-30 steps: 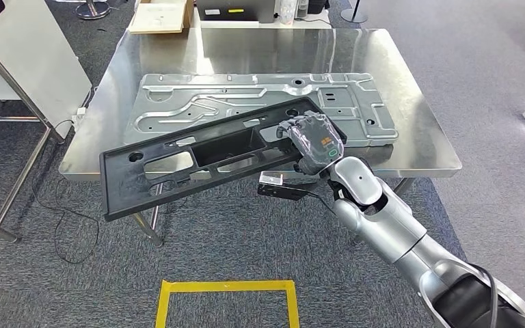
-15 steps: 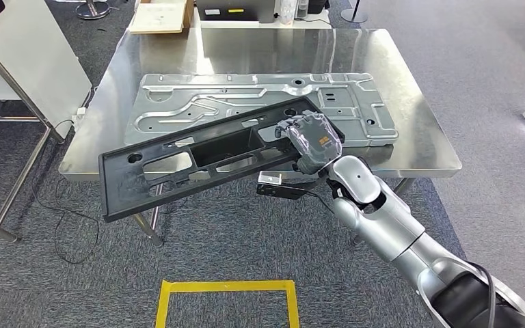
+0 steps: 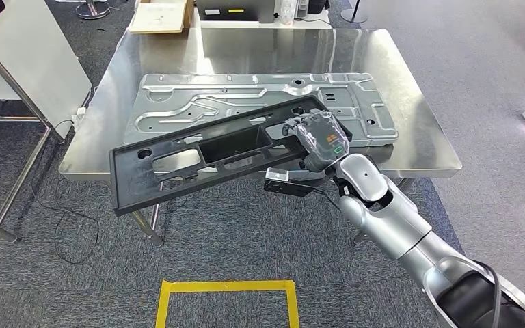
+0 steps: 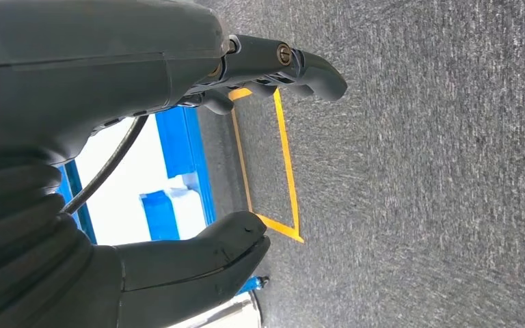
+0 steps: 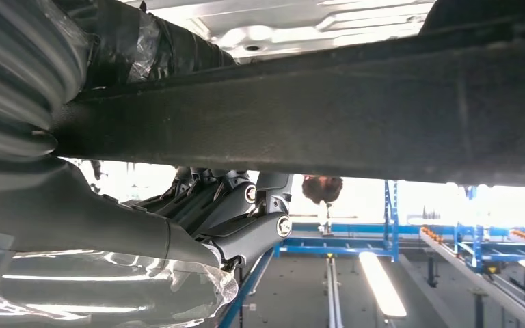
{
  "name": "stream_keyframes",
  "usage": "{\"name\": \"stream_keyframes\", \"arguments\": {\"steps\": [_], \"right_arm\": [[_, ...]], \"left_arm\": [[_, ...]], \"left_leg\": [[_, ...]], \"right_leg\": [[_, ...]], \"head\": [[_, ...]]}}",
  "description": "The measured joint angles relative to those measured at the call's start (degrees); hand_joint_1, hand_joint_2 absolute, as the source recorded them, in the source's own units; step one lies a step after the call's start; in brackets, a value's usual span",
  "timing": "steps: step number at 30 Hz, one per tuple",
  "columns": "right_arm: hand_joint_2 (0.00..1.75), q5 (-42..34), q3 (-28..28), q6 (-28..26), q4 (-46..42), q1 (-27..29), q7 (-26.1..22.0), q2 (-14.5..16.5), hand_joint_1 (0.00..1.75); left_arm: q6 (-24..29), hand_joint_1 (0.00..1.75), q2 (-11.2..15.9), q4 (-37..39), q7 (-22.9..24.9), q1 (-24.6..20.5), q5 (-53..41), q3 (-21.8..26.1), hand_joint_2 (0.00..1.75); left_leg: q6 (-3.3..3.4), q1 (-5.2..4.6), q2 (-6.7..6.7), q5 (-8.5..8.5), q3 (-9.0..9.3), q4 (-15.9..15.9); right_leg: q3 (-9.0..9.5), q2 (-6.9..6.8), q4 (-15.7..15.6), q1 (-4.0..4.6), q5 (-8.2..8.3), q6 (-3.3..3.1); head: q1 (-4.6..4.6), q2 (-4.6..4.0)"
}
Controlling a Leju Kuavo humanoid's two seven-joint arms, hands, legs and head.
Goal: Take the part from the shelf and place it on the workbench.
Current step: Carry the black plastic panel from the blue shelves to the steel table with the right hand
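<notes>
A long black plastic frame part [image 3: 212, 154] with several cut-outs hangs over the near edge of the steel workbench [image 3: 417, 147]. My right hand [image 3: 318, 140] grips its right end, thumb below and fingers over the top. The part's left end juts past the workbench's front edge, above the carpet. In the right wrist view the part's black edge [image 5: 355, 116] crosses the picture, with my fingers [image 5: 239, 205] wrapped under it. My left hand [image 4: 198, 171] hangs by my side over the floor, fingers apart and holding nothing.
A large stamped silver metal panel [image 3: 260, 102] lies on the middle of the workbench, just beyond the black part. A white table [image 3: 24, 65] stands to the left, a cardboard box [image 3: 160, 15] behind. A yellow taped square [image 3: 225, 301] marks the floor in front.
My right hand has carried the black part a little to the right and toward the workbench; its left end has moved away from the table's corner.
</notes>
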Motion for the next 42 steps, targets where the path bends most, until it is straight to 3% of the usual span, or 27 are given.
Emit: {"name": "stream_keyframes", "arguments": {"steps": [8, 25, 29, 35, 42], "right_arm": [[1.75, -0.5, -2.4, -0.4, -0.5, 1.1, 0.0, -2.9, 1.75], [1.75, -1.3, -2.8, -0.3, -0.5, 1.5, -1.0, -4.4, 1.75], [1.75, -0.7, -2.8, -0.3, -0.4, 1.4, -0.9, -3.9, 1.75], [1.75, 1.7, -1.8, -0.2, 0.4, 1.0, 0.5, -0.6, 1.75], [1.75, 0.6, -1.4, -0.3, 0.8, 1.0, 1.0, -0.3, 1.75]], "left_arm": [[1.5, 0.0, -1.3, 0.0, -0.4, -0.1, -0.7, -0.2, 1.75], [1.3, 0.0, -1.8, 0.0, -0.7, -0.3, -2.1, -1.0, 1.75], [0.9, 0.0, -1.5, 0.0, -0.6, -0.3, -2.1, -1.2, 1.75], [-0.1, 0.0, -0.4, 0.0, -0.1, -0.3, -1.8, -1.3, 1.75], [0.1, 0.0, -0.3, 0.0, 0.1, -0.2, -2.6, -1.4, 1.75]], "left_leg": [[0.0, -0.01, 0.07, -0.01, 0.01, 0.0], [0.0, 0.0, 0.08, -0.01, 0.02, 0.0], [0.0, 0.0, 0.07, -0.01, -0.01, 0.0], [-0.02, 0.01, 0.04, 0.02, 0.01, 0.0], [-0.03, 0.0, 0.05, 0.03, 0.01, 0.0]], "right_leg": [[-0.01, 0.07, 0.0, -0.01, 0.0, 0.0], [-0.01, 0.08, 0.0, 0.0, 0.0, 0.0], [0.01, 0.06, 0.0, 0.01, 0.0, 0.0], [0.0, 0.04, 0.0, 0.02, 0.0, 0.0], [-0.02, 0.05, 0.0, 0.0, 0.0, 0.0]], "head": [[0.01, 0.0], [0.0, 0.0], [0.02, 0.0], [0.0, 0.0], [0.0, 0.0]]}}
